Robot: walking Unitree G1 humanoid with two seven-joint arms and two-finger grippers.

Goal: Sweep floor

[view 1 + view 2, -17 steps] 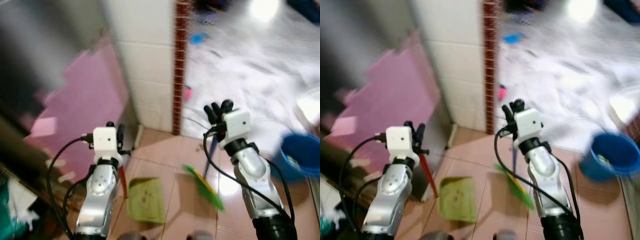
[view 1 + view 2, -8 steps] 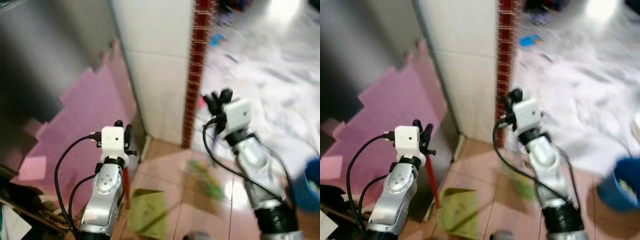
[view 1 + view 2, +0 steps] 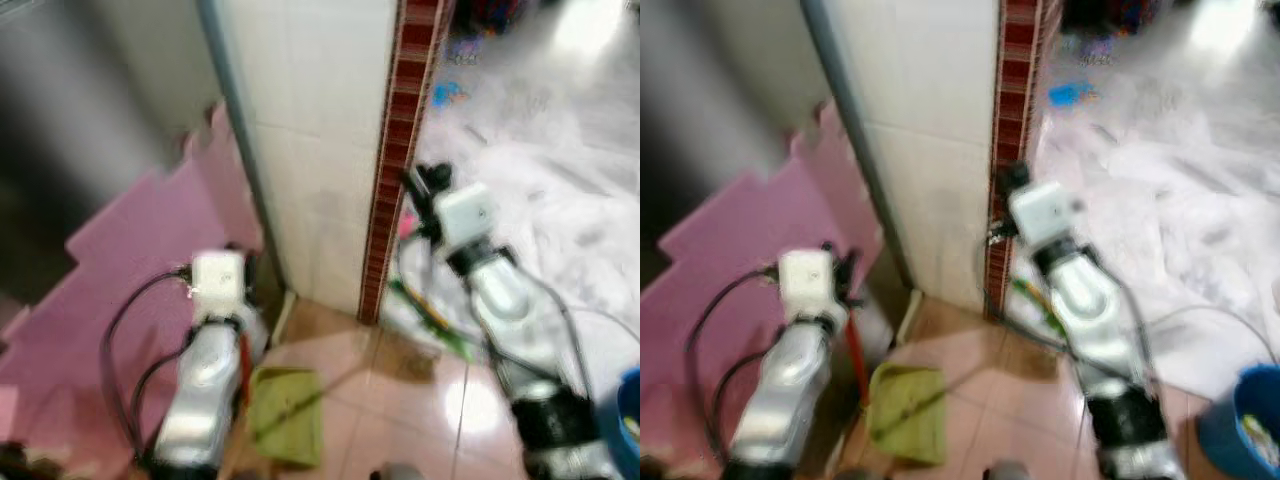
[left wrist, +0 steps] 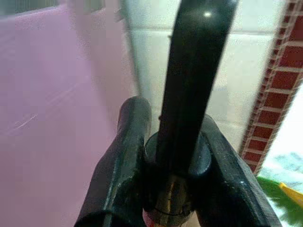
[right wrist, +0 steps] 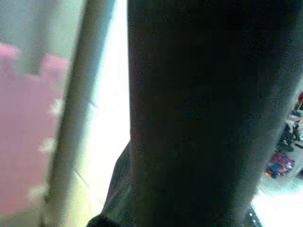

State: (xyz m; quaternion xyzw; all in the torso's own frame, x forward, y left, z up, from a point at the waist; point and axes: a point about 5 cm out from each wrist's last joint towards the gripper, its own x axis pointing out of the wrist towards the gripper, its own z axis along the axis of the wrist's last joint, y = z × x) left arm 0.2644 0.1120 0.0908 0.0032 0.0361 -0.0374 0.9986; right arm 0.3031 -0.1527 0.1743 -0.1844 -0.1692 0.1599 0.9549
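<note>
Counts, placed off the brick strip [image 3: 405, 150]: one brick strip, running down the white tiled wall's corner. Two grippers: left gripper [image 4: 165, 156] well left of the strip and lower, right gripper [image 3: 425, 185] just right of it. One green dustpan [image 3: 285, 415] on the floor, below and left of the strip. One red dustpan handle [image 3: 855, 365], left of the strip beside the left arm. One green broom head [image 3: 430, 320] at the strip's foot, slightly right. One blue bucket [image 3: 1240, 425] far right of the strip, partly cut off. One pink foam mat [image 3: 130, 260] leaning left of the strip. Small litter beyond the strip too blurred to count.
</note>
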